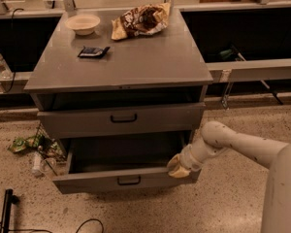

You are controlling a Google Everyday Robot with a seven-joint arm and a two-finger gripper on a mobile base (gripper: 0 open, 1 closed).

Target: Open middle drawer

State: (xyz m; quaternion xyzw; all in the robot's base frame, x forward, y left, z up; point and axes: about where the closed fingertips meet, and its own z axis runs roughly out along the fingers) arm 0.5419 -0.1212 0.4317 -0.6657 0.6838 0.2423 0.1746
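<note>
The middle drawer (102, 181) is a wide grey metal drawer with a small black bar handle (129, 180) at its centre. It stands pulled out from the grey cabinet (121, 64), and its deep, dark tray (126, 154) shows open from above. My gripper (178, 167) is at the right end of the drawer's front panel, against its top edge, on the end of my white arm (233, 142), which comes in from the right. The lowest drawer is hidden under the pulled-out middle one.
The top drawer (121, 119) sits slightly ajar above. On the cabinet top are a white bowl (82, 23), a crumpled snack bag (140, 19) and a small black object (93, 51). Litter (34, 149) lies on the floor at the left, with a black cable (9, 203).
</note>
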